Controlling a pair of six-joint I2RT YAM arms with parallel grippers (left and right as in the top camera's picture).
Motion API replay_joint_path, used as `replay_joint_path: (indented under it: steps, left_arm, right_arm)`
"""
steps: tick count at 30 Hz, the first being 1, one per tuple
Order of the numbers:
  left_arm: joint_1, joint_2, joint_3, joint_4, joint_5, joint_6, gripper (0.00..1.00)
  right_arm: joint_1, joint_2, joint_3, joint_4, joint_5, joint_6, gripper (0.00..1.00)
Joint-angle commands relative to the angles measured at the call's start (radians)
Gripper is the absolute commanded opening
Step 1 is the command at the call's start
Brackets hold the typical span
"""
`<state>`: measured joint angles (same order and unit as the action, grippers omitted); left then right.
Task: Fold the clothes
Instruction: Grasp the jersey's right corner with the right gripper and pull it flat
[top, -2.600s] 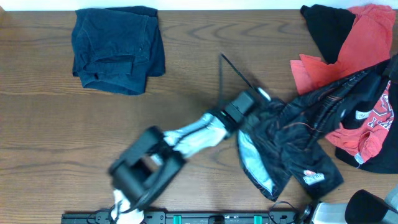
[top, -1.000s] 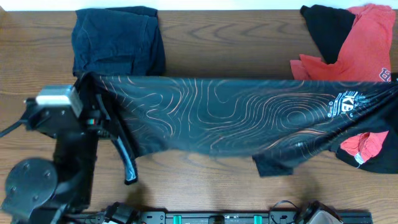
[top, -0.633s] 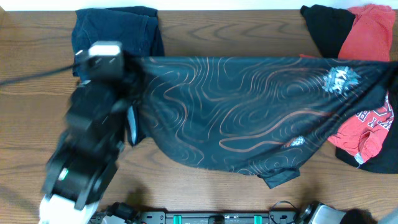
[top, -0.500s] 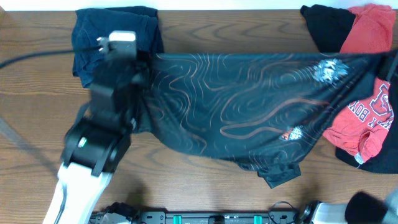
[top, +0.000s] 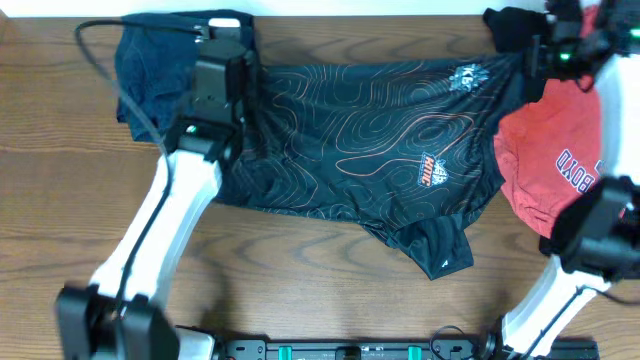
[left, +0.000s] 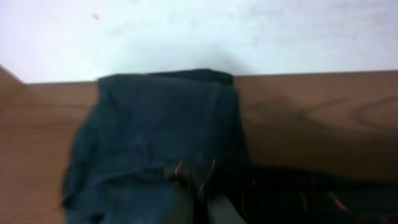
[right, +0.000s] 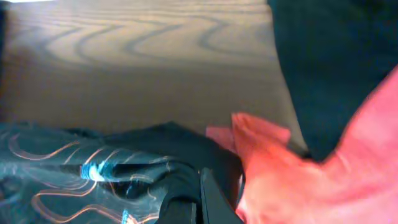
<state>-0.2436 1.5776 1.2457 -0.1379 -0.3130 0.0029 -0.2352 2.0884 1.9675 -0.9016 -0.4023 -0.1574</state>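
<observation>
**Wood table, shirt held between both arms: laying it flat**

Wood-grain table (top: 330, 290) carries the shirt (top: 370, 140) across its centre. The upper edge runs from 10 o'clock to 2 o'clock, and a loose sleeve trails toward 5 o'clock.

1. Left gripper (left: 198, 185): at 10 o'clock, jaws pinched fully together on the shirt's left edge. The folded blue garment (top: 160, 80) lies just beyond the fingertips.
2. Right gripper (right: 194, 186): at 2 o'clock, jaws likewise clamped on the shirt's opposite corner, beside the red tee (top: 560, 150). The shirt's right side appears to rest partly on the tee.

I judge the step in hand to be spreading the shirt flat before the first fold. To do it well:

- I would keep light, even tension between the two arms so the upper edge stays straight. The fabric looks slick and may slip out of a thin pinch.
- I would draw both corners toward 6 o'clock together, clearing the blue garment and the tee before setting down.
- I would lower both ends at the same rate. Uneven lowering would skew the hem.
- I would release only once the cloth rests on bare wood.
- I would then deal with the sleeve at 5 o'clock, which is bunched and must be flattened or tucked in before folding.
</observation>
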Motion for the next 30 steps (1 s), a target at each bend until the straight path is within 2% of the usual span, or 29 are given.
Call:
replay_joint_path:
  steps: [1, 9, 15, 22, 30]
  left_arm:
    - [0.006, 0.099, 0.015, 0.073, 0.017, -0.004, 0.06]
    - [0.02, 0.294, 0.015, 0.328, 0.016, -0.004, 0.06]
    - [0.025, 0.323, 0.015, 0.382, 0.016, -0.004, 0.06]
    - [0.025, 0.265, 0.015, 0.298, 0.013, -0.003, 0.06]
    - [0.045, 0.048, 0.015, 0.0, 0.013, -0.001, 0.06]
  right_arm:
    - [0.037, 0.068, 0.003, 0.078, 0.047, 0.03, 0.01]
    - [0.101, 0.218, 0.003, 0.283, 0.066, 0.061, 0.04]
    - [0.122, 0.246, 0.003, 0.327, 0.089, 0.082, 0.01]
    - [0.113, 0.183, 0.003, 0.213, 0.08, 0.082, 0.01]
    - [0.087, -0.011, 0.003, -0.138, 0.081, 0.047, 0.01]
